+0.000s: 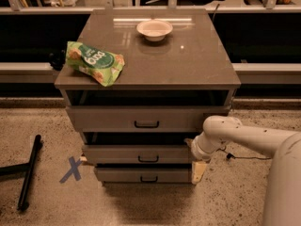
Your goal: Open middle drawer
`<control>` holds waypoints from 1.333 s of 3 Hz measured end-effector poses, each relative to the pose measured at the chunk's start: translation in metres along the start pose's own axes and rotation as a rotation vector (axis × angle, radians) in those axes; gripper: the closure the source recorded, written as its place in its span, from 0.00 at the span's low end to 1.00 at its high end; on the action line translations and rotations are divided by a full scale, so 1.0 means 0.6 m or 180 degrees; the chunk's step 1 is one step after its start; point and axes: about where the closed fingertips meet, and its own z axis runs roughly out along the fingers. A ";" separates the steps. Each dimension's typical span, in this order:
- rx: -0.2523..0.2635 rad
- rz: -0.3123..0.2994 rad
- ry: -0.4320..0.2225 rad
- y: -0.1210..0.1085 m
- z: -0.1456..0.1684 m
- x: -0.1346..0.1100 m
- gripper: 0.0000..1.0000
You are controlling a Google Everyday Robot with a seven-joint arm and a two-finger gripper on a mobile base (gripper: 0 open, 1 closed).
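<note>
The middle drawer (136, 153) is a grey flat front with a small black bar handle (148, 159), between the wider top drawer (113, 119) and the narrower bottom drawer (127, 175). A dark gap shows above its front. My gripper (198, 169) hangs down from the white arm (235, 133) at the right end of the middle and bottom drawer fronts, close against the cabinet's right front corner. It is well right of the handle.
On the cabinet top (188, 65) lie a green snack bag (94, 62) at the left and a white bowl (154, 29) at the back. A blue X mark (71, 169) and a black leg (28, 178) are on the floor at the left.
</note>
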 end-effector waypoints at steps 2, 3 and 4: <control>-0.0008 0.0021 -0.0101 -0.020 0.023 -0.029 0.14; -0.0146 0.0037 -0.0100 -0.003 0.047 -0.038 0.38; -0.0133 0.0089 -0.0090 0.022 0.033 -0.039 0.62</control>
